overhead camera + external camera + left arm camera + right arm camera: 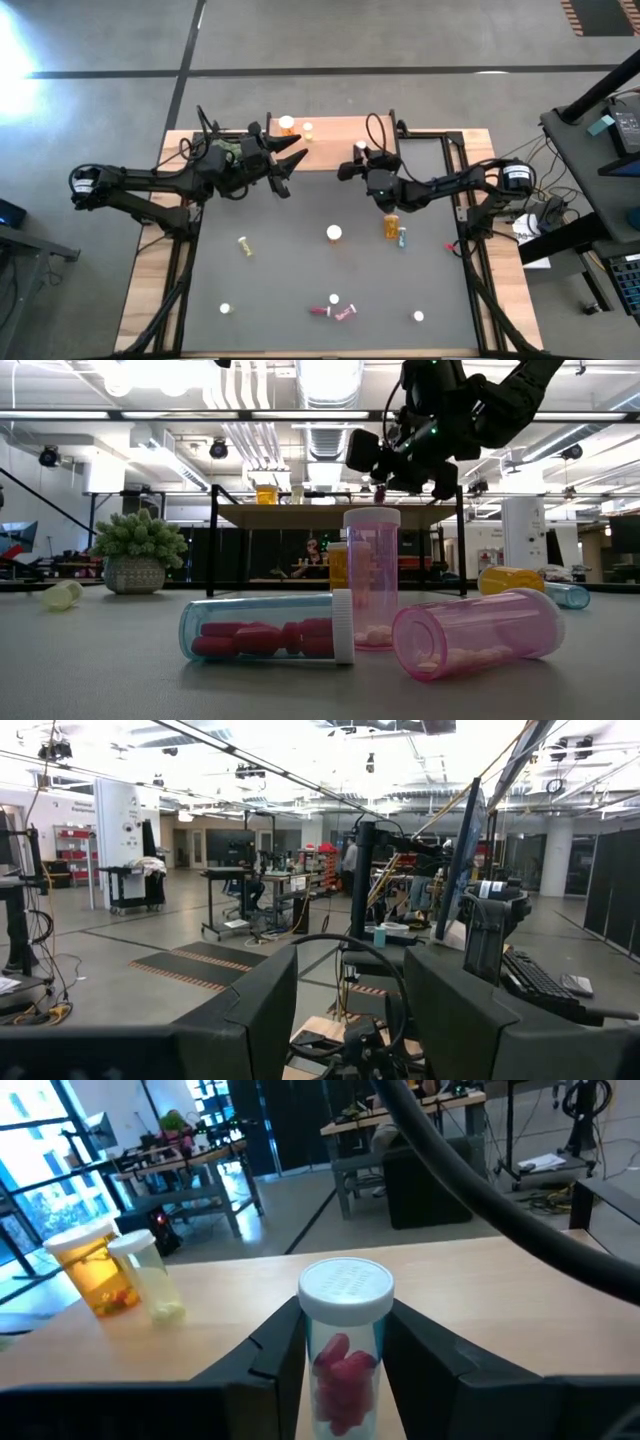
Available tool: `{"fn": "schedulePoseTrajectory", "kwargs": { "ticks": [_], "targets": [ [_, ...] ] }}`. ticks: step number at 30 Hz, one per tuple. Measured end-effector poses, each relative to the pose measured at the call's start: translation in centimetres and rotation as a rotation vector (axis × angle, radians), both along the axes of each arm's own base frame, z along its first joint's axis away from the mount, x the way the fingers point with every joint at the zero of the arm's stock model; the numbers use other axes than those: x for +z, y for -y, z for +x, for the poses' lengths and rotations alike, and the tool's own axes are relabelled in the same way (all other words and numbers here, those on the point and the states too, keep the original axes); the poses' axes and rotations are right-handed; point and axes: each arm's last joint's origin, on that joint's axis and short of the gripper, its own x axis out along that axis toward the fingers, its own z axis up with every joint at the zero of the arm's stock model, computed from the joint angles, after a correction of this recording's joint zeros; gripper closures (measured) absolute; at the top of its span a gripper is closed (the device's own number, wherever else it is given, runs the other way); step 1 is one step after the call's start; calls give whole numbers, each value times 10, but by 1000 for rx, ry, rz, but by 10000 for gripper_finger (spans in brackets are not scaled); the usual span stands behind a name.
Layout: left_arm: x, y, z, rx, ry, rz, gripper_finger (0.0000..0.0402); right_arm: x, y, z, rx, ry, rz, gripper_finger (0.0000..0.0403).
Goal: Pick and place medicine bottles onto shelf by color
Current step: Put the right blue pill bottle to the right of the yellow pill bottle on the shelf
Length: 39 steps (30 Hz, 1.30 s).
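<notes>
Right now the right hand (345, 1355) grips a red-filled bottle (343, 1345) by its sides, fingers pressed to either wall just below the white cap, so the bottle stays upright and can be stood down cleanly. In the high view this hand sits at about one o'clock from the surface's (290, 280) middle, at the near edge of the shelf (335, 130). On that shelf, toward eleven o'clock, an orange bottle (92, 1270) and a pale yellowish bottle (150, 1278) stand side by side, which suggests colours are being grouped along the board; the red one is held well apart from them, probably to begin its own spot.

The left hand (288, 167) waits at about eleven o'clock, near the shelf's left end, its fingers partly spread with nothing between them.

Other bottles remain on the surface: an orange bottle on its side (391, 226) at three o'clock, a white-capped one (334, 233) near the middle, and pink ones (344, 313) lying at six o'clock. They seem to be jobs not yet done.
</notes>
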Motion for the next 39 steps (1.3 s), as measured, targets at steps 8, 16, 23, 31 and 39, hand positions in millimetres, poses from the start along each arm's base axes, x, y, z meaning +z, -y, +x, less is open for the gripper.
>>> {"fn": "schedulePoseTrajectory", "kwargs": {
  "ticks": [8, 16, 23, 31, 39],
  "targets": [
    [0, 0, 0, 0, -1, 0, 233, 25, 1, 14, 36, -82, -69, 301],
    [-3, 0, 0, 0, -9, 0, 233, 35, 11, 30, 18, -134, -92, 302],
    [-4, 0, 0, 0, -13, -1, 233, 12, 28, 59, -11, -154, -67, 299],
    [-1, 0, -3, 21, -34, 71, 233, 14, 42, 93, 6, -261, -108, 295],
    [4, 0, -10, 29, -22, 92, 233, 6, 63, 74, -63, -209, 66, 294]
  ]
}}
